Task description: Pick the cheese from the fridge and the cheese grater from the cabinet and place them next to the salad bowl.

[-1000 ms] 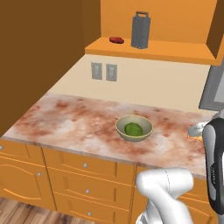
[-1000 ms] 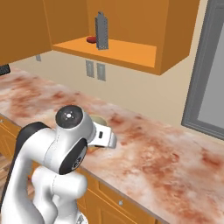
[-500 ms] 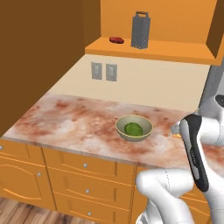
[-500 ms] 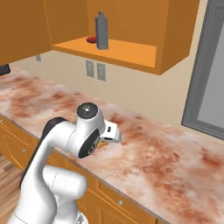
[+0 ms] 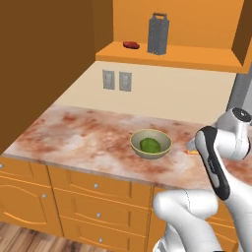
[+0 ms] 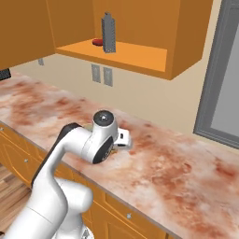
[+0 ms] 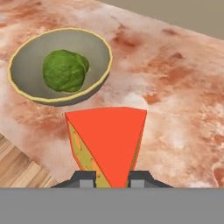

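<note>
Gripper (image 7: 112, 177) closed on cheese (image 7: 107, 144), wedge held between both finger tips above marble countertop (image 7: 183, 87), near the middle of its depth, just beside salad bowl (image 7: 59, 65). Cheese looks out of fridge (image 6: 224, 74) but not yet set down; whether it touches countertop, cannot tell. Cheese grater (image 5: 158, 33) untouched on cabinet (image 5: 172, 54) shelf, beside flat red item (image 5: 131, 45). Judged: roughly first half nearly done; left: release cheese, fetch grater, place by bowl.

base views: behind arm, left/right, share counter (image 5: 88, 135) | hand view: close, down at salad bowl (image 7: 61, 70)
</note>
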### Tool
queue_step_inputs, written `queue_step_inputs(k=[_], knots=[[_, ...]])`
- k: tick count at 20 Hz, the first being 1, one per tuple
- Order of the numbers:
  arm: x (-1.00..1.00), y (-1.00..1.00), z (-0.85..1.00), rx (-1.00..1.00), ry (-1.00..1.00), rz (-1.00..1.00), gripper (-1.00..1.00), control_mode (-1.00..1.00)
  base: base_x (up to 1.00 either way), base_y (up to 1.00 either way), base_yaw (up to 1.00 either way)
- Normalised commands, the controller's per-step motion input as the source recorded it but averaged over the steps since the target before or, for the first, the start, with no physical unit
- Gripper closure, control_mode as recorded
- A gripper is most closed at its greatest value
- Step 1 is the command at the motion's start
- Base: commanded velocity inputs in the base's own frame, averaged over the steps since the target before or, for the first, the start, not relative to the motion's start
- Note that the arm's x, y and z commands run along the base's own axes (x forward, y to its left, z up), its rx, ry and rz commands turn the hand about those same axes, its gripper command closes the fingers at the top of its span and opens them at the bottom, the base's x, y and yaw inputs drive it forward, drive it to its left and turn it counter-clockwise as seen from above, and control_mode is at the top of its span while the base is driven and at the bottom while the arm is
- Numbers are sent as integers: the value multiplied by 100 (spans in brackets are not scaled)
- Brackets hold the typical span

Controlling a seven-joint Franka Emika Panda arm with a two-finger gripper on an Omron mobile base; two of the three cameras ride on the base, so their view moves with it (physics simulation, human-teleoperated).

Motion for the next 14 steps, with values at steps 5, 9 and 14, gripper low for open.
queue_step_inputs(k=[5, 9, 14], knots=[[0, -2, -17, -3, -12, 26, 100, -100, 0, 0, 0], [1, -3, -31, -1, -11, 23, 100, -100, 0, 0, 0], [38, -5, -37, -1, -3, 19, 100, -100, 0, 0, 0]])
